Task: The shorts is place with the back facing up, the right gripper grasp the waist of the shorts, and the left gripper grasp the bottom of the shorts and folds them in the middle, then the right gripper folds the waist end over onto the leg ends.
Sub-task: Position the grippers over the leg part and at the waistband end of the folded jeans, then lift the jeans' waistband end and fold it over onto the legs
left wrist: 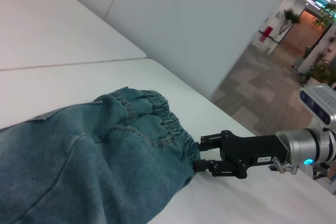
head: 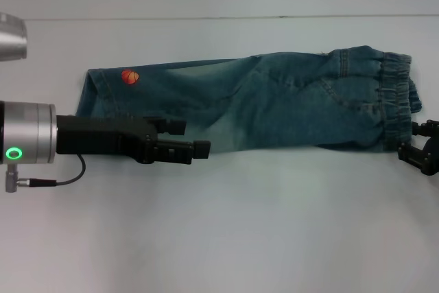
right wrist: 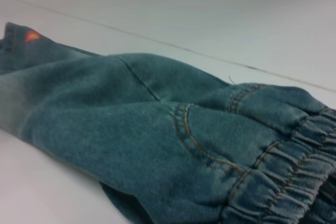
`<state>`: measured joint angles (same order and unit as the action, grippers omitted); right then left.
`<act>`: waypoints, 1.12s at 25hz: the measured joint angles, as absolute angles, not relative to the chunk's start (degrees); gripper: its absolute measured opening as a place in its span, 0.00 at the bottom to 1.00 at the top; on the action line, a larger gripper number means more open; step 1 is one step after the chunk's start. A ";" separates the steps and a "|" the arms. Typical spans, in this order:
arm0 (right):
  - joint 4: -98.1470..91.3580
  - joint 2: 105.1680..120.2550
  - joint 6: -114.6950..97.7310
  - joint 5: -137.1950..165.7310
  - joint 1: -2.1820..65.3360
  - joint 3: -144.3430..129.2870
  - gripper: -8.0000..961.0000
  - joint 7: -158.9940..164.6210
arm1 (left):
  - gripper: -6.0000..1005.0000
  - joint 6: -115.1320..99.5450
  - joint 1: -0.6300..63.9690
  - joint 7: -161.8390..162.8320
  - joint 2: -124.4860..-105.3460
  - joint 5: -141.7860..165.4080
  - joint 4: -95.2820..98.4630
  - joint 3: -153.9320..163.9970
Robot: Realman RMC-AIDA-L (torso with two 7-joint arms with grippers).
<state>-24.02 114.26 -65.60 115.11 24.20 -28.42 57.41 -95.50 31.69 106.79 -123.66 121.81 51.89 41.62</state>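
The black two-fingered left gripper (head: 192, 138) hovers spread over the near edge of the blue faded-denim shorts (head: 274, 104), folded lengthwise on the white table (head: 219, 231). The black right gripper (head: 417, 143) — half cut off — sits open beside the ruffled waist (head: 396, 97).

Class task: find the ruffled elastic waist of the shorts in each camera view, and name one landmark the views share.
Head view: the waist of the shorts lies at the right end, just above the right gripper.
Left wrist view: the waist sits mid-frame, at the right gripper's fingertips.
Right wrist view: the waist fills the lower right corner.
Shared landmark: the curved pocket seam beside the band.
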 joint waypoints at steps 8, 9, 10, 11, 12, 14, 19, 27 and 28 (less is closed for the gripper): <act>-25.44 114.43 -68.01 114.86 23.41 -27.99 0.37 55.65 | 0.88 -95.44 31.68 106.56 -123.91 121.27 51.80 41.88; -25.33 114.43 -67.93 114.86 23.40 -27.99 0.32 55.21 | 0.88 -95.44 31.65 106.56 -123.93 121.14 51.78 41.92; -25.27 114.45 -67.79 114.85 23.40 -27.99 0.27 54.85 | 0.88 -95.46 31.61 106.57 -123.95 121.04 51.77 41.97; -25.23 114.49 -67.64 114.84 23.39 -27.99 0.22 54.49 | 0.88 -95.48 31.57 106.63 -123.98 121.00 51.77 41.99; -25.20 114.54 -67.54 114.84 23.38 -27.96 0.17 54.12 | 0.88 -95.51 31.55 106.71 -124.00 120.97 51.72 42.00; -25.15 114.59 -67.51 114.82 23.38 -27.62 0.06 53.32 | 0.88 -95.52 31.50 106.74 -124.06 120.74 51.43 42.01; -25.45 114.61 -68.56 114.79 23.05 -25.58 0.06 52.08 | 0.87 -95.13 31.60 106.00 -124.10 119.23 50.08 42.01; -35.03 115.01 -78.57 114.78 21.24 -22.42 0.06 56.94 | 0.86 -87.98 32.58 96.11 -124.38 110.10 41.12 43.32; -37.37 115.40 -80.37 114.78 20.93 -22.41 0.06 58.52 | 0.86 -86.02 32.88 94.35 -124.43 108.62 39.05 44.15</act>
<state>-37.37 115.40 -80.37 114.78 20.93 -22.41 58.52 -86.02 32.88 94.35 -124.43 108.62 39.05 44.15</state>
